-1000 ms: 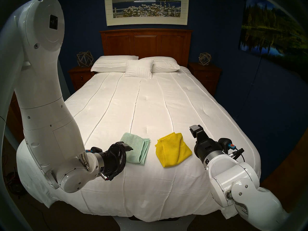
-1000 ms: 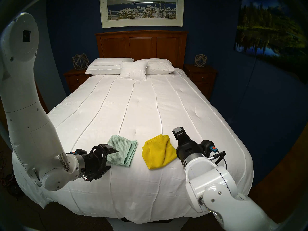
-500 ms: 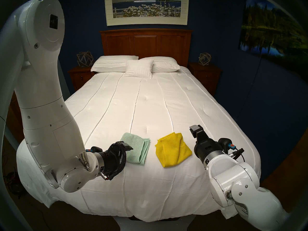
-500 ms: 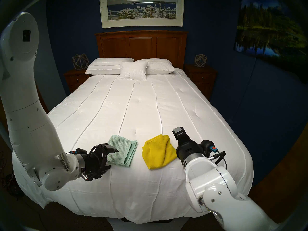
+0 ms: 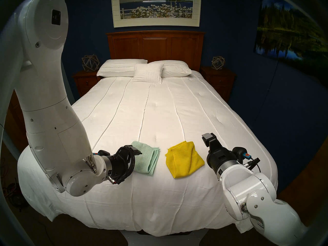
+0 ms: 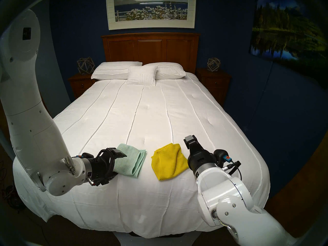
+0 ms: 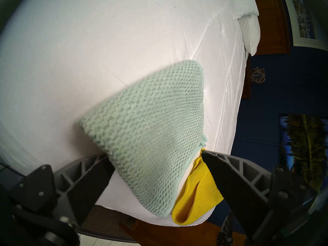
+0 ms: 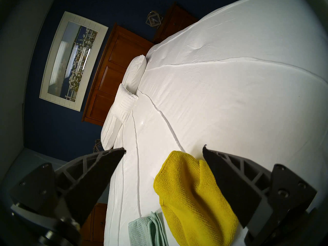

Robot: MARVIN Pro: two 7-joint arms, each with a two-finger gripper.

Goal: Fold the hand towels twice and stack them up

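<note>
Head stereo left: two folded hand towels lie side by side, apart, on the white bedspread (image 5: 159, 116) near the foot of the bed — the mint-green towel (image 5: 147, 158) on the robot's left, the yellow towel (image 5: 183, 159) on its right, not yet stacked. The left tool (image 5: 136, 152) hangs at the green towel's near-left edge; the right tool (image 5: 209, 139) stands just right of the yellow towel, clear of it. Head stereo right: nearly the same scene; the green towel's (image 6: 129, 162) layered free edges face the yellow towel (image 6: 168, 162), whose top bulges in a loose pouch. Left wrist: the left tool's fingers (image 7: 92, 178) stand wide apart and hold nothing, with a corner of the waffle-knit green towel (image 7: 147, 133) between them; whether a finger touches the cloth cannot be told. This view alone shows the coarse knit and the yellow towel's (image 7: 198, 196) open looped fold. Right wrist: the right tool's fingers (image 8: 99, 172) are likewise spread and empty, one in front of the yellow towel (image 8: 191, 196) — only here does its plush, rounded fold read plainly, with the green towel's (image 8: 142, 231) stacked edges at the bottom. Both cloths are probably light, limp and non-fragile; the smooth yellow microfibre may slide and spring open, so a pinch through all layers at a folded corner seems best for lifting one onto the other.
</note>
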